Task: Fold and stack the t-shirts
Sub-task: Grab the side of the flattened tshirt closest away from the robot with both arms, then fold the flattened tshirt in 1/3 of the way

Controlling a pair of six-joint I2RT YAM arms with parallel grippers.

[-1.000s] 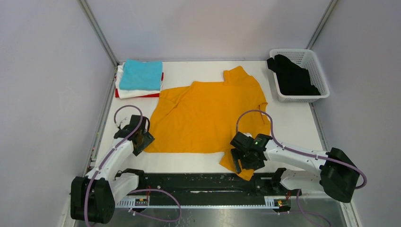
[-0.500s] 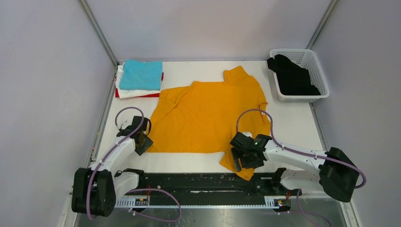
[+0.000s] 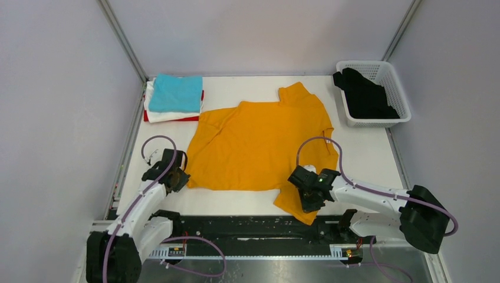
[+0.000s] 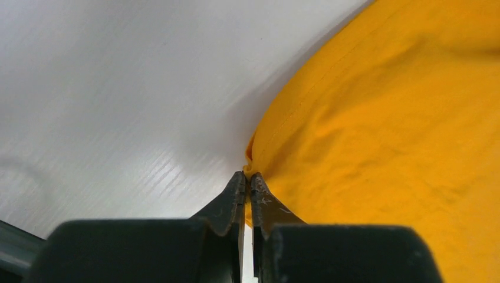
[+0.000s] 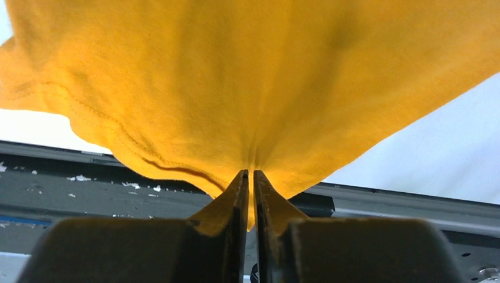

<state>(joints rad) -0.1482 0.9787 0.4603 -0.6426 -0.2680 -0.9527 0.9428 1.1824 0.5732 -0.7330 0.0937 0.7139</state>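
Right tool (image 5: 250,175), nearest the arm bases: jaws pressed together on the near right corner of the mustard-orange t-shirt (image 3: 259,144). The cloth puckers into the tips, and its stitched hem hangs over the dark rail (image 3: 247,227) along the near edge of the bench (image 3: 368,150). Left tool (image 4: 247,178): jaws likewise closed, pinching the near left hem corner, where a small fold of cloth rises at the tips.

Between and beyond the two tools, the mustard-orange t-shirt lies spread on the middle of the bench. It is mostly flat with shallow creases, with one short sleeve pointing to the far side and the small collar at the right edge.

Far left corner: a folded stack, well apart from both tools, with the turquoise t-shirt (image 3: 176,93) on top, the white t-shirt (image 3: 162,115) beneath it, and the red t-shirt (image 3: 187,119) showing only as a thin edge.

Far right: white lattice basket (image 3: 377,122) holding a black cloth (image 3: 365,97).
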